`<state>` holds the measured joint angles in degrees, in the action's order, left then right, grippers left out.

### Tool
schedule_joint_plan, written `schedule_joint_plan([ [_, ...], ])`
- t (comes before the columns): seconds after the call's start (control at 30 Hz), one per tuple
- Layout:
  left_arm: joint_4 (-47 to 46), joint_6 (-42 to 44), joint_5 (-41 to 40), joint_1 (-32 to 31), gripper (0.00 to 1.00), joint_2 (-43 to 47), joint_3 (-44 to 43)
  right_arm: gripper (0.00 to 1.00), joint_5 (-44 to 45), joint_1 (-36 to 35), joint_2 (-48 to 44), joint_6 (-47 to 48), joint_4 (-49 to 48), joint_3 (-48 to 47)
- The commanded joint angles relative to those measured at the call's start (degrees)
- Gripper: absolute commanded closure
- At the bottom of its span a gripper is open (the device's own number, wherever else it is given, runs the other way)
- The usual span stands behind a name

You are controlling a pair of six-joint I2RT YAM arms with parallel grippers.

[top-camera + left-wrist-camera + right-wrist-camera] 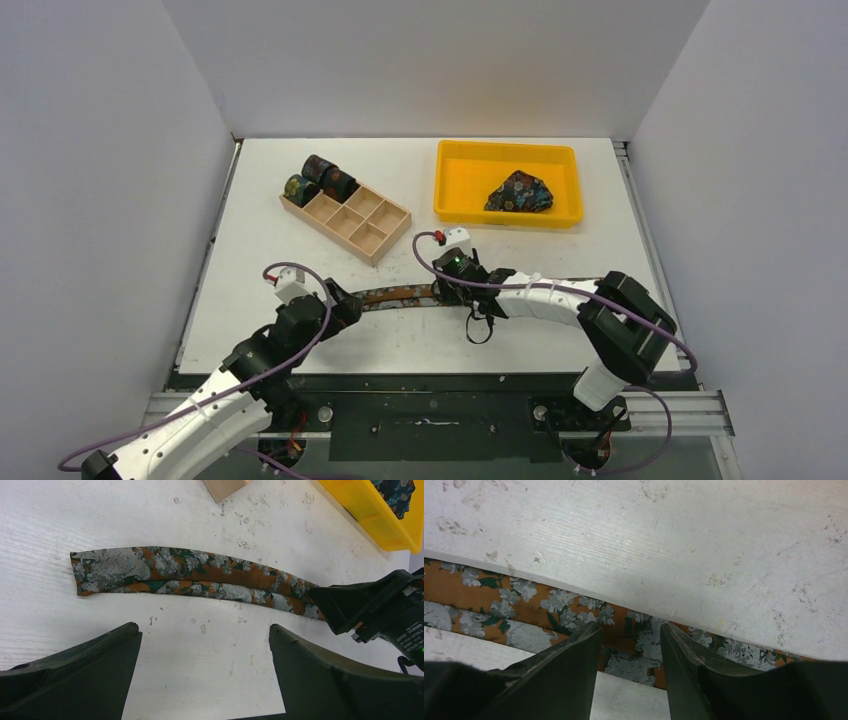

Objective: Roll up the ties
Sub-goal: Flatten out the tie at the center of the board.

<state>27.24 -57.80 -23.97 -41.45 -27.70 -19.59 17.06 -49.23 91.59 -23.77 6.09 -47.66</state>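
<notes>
Left tool [204, 628] spread wide, low over bare counter [200, 520], just below the flat orange tie [190, 577] at frame centre. Right tool [629, 630] narrow, tips over tie's middle stretch; grip cannot be told. Upper left: rolled ties [320, 175] at box [355, 225] end. Upper right: bundled tie [520, 192] in tray [460, 165].

Beyond the left claw [352, 300] you have a shallow light wooden compartment box [352, 222], set at a slant and divided into squares. Beyond the right claw [445, 292], a little to its right, sits a yellow rectangular plastic tray [465, 185], apart from the box. Under both claws is the white table [560, 250], scuffed and speckled. Plain grey walls [420, 60] close three sides.
</notes>
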Motion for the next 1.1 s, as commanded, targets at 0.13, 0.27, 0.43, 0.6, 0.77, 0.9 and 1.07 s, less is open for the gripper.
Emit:
schedule_joint_plan([
  [0.13, -3.4, 1.1, 0.4, 0.5, 0.00, -1.6, -0.2, 0.61, 1.6, -1.1, 1.5, -0.1, -0.8, 0.9],
  [0.27, -4.0, 1.2, 0.6, 0.5, 0.00, -1.6, 0.5, 0.72, 0.8, -1.0, 2.2, -0.4, -0.9, 1.2],
  [0.43, -3.8, 1.6, 1.0, 0.5, 0.00, -1.7, 0.2, 0.85, 0.0, -1.0, 2.0, -0.5, -0.4, 1.4],
  [0.6, -2.9, 1.9, 0.9, 0.5, 0.00, -0.7, 0.2, 0.95, 0.1, -1.0, -0.6, -1.4, 0.9, 2.5],
  [0.77, -2.8, 1.9, 1.2, 0.6, 0.00, 0.1, 0.4, 0.72, 1.2, -1.1, -5.2, -3.4, 0.8, 3.4],
  [0.9, -2.7, 1.7, 1.5, 0.6, 0.00, 0.1, 0.5, 0.56, 2.3, -1.7, -5.8, -3.7, 1.0, 2.3],
  [1.07, -2.7, 1.3, 2.1, 0.6, 0.00, 0.2, 0.8, 0.54, 1.5, -1.8, -1.7, -3.2, 0.9, 0.2],
])
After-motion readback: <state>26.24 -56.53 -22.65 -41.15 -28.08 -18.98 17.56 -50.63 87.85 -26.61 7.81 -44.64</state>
